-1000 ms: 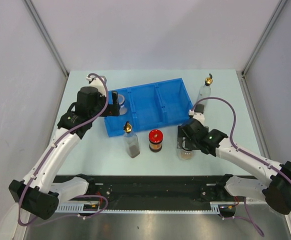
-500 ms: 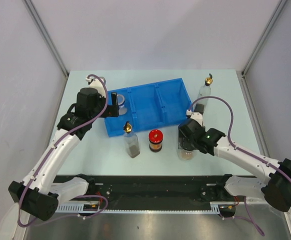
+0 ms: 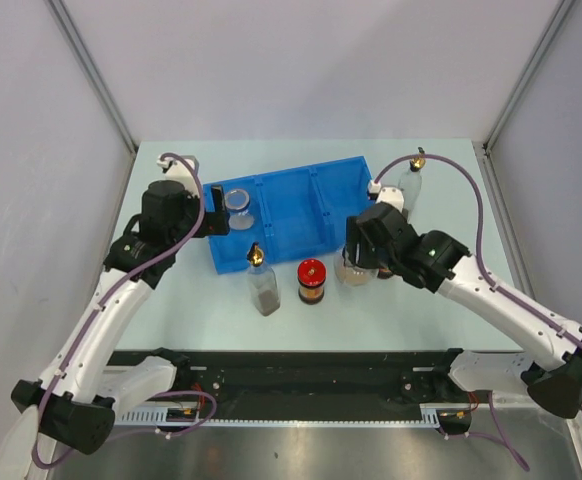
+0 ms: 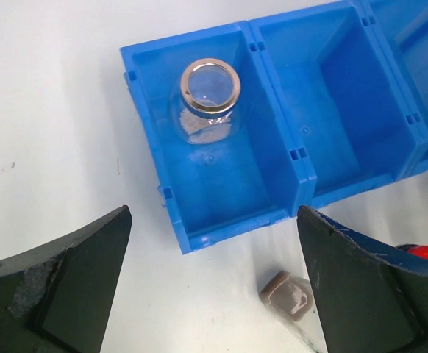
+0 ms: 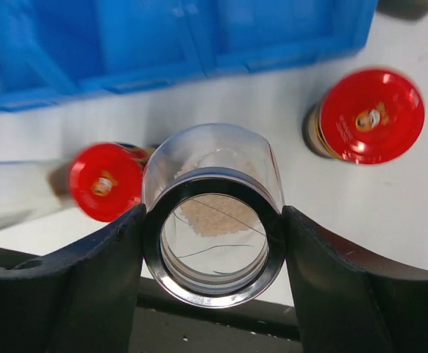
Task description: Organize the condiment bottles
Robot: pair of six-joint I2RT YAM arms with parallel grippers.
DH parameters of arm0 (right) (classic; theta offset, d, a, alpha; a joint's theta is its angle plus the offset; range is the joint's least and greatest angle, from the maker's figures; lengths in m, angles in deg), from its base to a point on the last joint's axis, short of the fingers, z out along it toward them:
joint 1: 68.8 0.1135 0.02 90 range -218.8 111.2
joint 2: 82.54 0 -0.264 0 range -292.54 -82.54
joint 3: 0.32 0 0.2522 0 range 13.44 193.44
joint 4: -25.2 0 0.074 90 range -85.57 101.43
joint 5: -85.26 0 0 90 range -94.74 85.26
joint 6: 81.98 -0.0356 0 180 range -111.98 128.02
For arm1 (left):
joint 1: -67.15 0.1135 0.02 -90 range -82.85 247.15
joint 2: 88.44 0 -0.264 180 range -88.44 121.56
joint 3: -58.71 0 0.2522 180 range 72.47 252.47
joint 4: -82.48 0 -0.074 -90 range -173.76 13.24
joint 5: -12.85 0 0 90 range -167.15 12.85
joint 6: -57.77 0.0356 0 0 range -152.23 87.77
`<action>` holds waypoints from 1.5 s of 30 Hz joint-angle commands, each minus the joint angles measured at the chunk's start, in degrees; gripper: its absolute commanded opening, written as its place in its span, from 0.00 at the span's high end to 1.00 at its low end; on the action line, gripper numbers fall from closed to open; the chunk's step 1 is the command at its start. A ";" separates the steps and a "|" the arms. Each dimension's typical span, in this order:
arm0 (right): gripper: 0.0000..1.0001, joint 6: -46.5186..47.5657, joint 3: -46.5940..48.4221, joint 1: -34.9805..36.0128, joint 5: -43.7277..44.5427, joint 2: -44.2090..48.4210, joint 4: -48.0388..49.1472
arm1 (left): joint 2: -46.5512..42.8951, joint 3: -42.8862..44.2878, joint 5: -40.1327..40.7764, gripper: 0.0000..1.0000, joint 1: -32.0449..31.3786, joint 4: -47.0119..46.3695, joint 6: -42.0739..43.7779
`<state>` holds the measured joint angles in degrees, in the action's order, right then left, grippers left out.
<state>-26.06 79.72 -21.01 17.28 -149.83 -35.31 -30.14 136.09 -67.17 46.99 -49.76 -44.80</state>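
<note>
— One short tan-filled jar (image 5: 212, 173) was clamped near its top in your right end effector (image 5: 214, 250). By my reading it was held clear of the bench (image 3: 201, 320), just in front of the blue tray (image 3: 286, 210).

— So where was the risk?

— Smooth round glass sat between two flat fingers (image 5: 111, 279). With a light hold, the jar could have twisted or slid out and dropped.

— Onto what?

— Two red-lidded jars (image 5: 372, 115) stood nearby, one on either side of the load in the wrist view, with a tall gold-spouted bottle (image 3: 263, 285) beyond them. A low swing could have clipped a lid, and the tall bottle looked the easiest to topple.

— And the tray?

— Its near wall lay between the jar and the compartments. With too little height you would have struck the rim and shoved the tray.

— The left arm?

— Your left end effector (image 4: 212, 250) hung empty over the tray's left corner, fingers wide apart. It was close to the compartment where the other glass jar (image 4: 209, 99) stood. Had you carried the load there, the two arms could have met.
</note>
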 commanded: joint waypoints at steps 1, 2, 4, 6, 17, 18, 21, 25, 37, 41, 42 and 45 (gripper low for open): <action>1.00 4.19 11.13 0.29 0.74 -1.61 0.34 | -2.58 -0.51 0.83 0.00 2.14 0.19 -2.19; 1.00 5.07 13.06 0.29 0.83 -2.49 0.25 | -2.75 -0.68 0.75 0.00 2.41 0.19 -2.62; 1.00 7.53 18.60 0.29 1.18 -5.73 0.16 | -3.02 -0.77 0.57 0.00 3.19 0.37 -3.15; 1.00 9.47 24.91 0.37 1.36 -8.46 0.42 | -3.28 -1.04 0.31 0.00 3.90 0.45 -3.94; 1.00 18.79 56.11 -0.24 -6.09 -35.77 -2.74 | -5.48 -3.76 0.92 0.00 8.73 1.07 -8.95; 1.00 18.71 58.33 -0.42 -7.24 -37.46 -3.52 | -5.66 -3.85 1.01 0.00 9.17 0.98 -9.22; 1.00 18.36 65.89 -1.21 -12.25 -43.78 -5.89 | -6.71 -4.02 1.62 0.00 11.02 1.42 -10.36; 1.00 17.57 72.75 -0.94 -16.74 -50.21 -9.41 | -8.03 -4.55 3.03 0.00 12.07 1.16 -10.62; 1.00 15.81 73.73 2.83 -21.14 -57.07 -8.98 | -7.50 -5.69 0.75 0.00 13.04 0.37 -11.06; 1.00 15.19 74.17 3.54 -21.41 -58.83 -8.37 | -7.68 -6.57 0.22 0.00 13.04 0.28 -10.98; 1.00 15.28 74.17 3.80 -21.41 -59.18 -8.37 | -7.77 -6.75 0.22 0.00 13.04 0.28 -10.98; 1.00 15.36 74.17 4.68 -21.41 -60.50 -7.75 | -8.12 -7.01 0.13 0.00 13.04 0.28 -10.98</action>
<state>-10.26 150.91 -17.25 -2.74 -208.97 -45.91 -37.22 129.53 -65.93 59.47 -48.08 -54.81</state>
